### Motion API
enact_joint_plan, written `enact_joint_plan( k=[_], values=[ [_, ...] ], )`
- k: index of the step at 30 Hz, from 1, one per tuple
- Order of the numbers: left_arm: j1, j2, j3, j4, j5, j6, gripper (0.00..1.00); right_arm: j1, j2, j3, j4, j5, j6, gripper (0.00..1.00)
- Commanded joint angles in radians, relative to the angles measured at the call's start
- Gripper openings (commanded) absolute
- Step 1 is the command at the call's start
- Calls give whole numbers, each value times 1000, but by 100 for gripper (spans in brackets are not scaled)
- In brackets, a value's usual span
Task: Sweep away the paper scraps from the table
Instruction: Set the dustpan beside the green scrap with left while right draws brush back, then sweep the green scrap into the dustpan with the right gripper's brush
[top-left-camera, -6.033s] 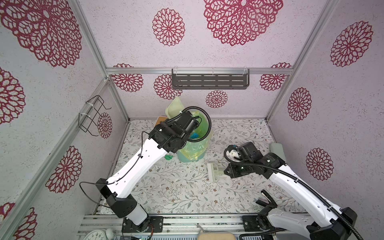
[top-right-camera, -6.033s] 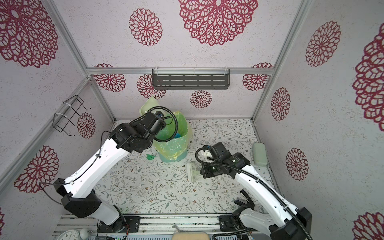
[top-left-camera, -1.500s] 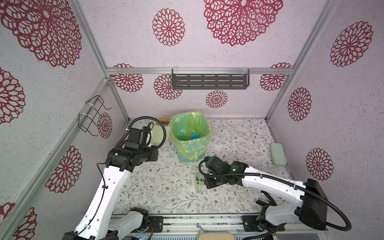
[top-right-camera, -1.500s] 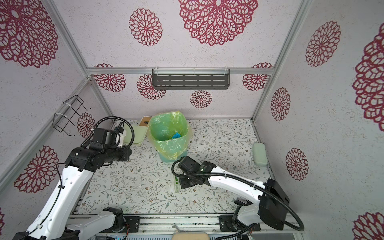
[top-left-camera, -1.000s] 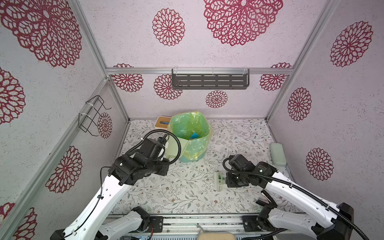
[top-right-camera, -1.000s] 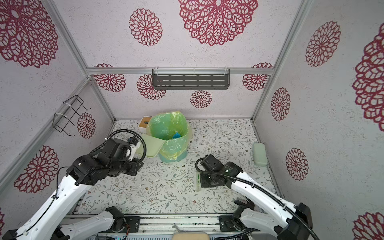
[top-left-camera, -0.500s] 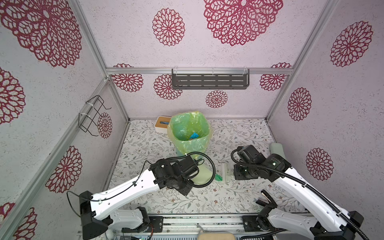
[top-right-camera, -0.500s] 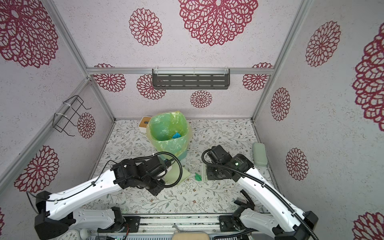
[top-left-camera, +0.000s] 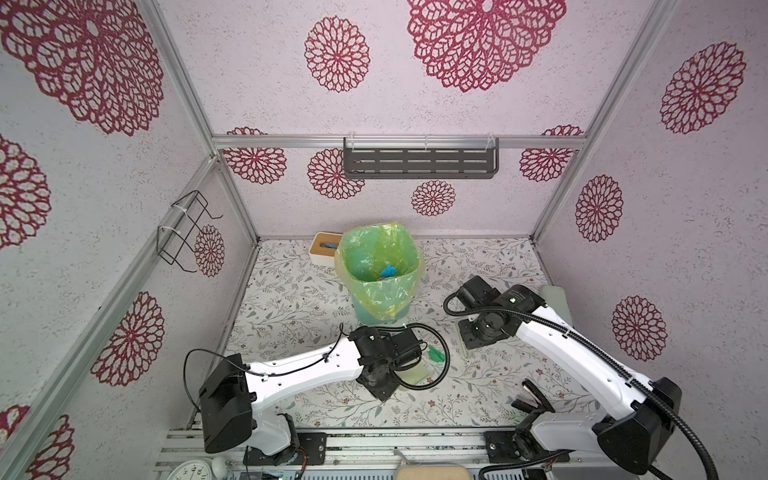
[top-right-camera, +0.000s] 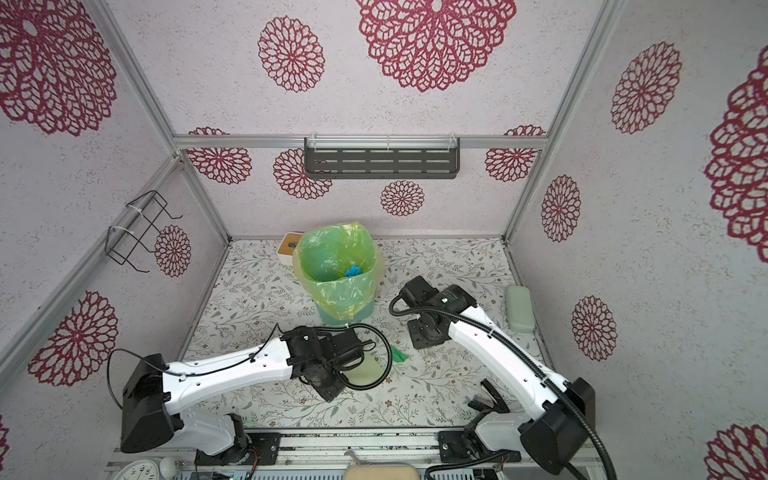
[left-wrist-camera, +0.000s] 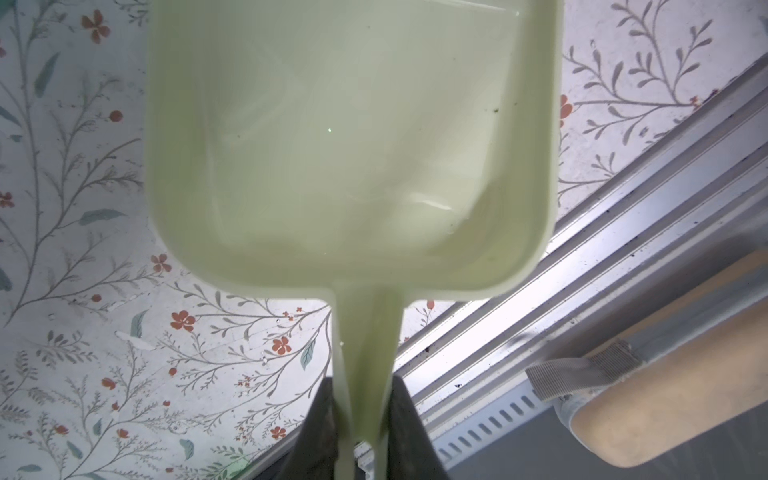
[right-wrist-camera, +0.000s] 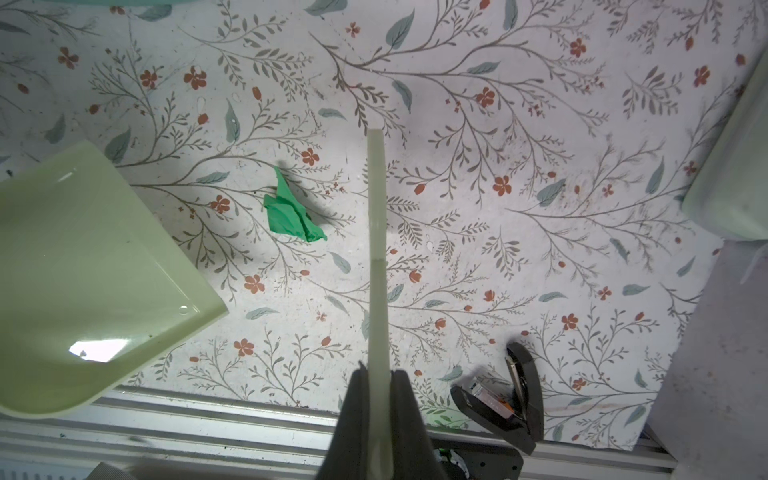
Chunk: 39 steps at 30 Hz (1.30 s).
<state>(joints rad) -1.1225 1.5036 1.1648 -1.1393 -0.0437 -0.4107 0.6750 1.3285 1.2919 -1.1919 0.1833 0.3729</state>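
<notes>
You're in a robot lab cell dressed up as a home: aluminium rails (top-left-camera: 399, 142) frame flat wall panels (top-left-camera: 270, 83) printed with crimson rosettes. The left arm (top-left-camera: 299, 374) and right arm (top-left-camera: 573, 353) sit on black plates on a slotted rail (top-left-camera: 395, 441) at the front edge of the leaf-printed table (top-left-camera: 291, 299). Household props: grey slotted shelf (top-left-camera: 419, 163), wire rack (top-left-camera: 183, 232), lined waste bin (top-left-camera: 380, 270).
</notes>
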Motion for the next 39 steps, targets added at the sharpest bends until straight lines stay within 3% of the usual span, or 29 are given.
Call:
enact_joint_plan(
  k=[1, 14, 39],
  values=[
    [-8, 30, -1, 61, -7, 53, 9, -3, 34, 66, -29, 53, -75, 0],
    [53, 109, -11, 130, 43, 152, 9, 14, 161, 122, -32, 34, -120, 0],
    [122, 173, -34, 180, 72, 259, 9, 118, 230, 117, -23, -30, -72, 0]
  ],
)
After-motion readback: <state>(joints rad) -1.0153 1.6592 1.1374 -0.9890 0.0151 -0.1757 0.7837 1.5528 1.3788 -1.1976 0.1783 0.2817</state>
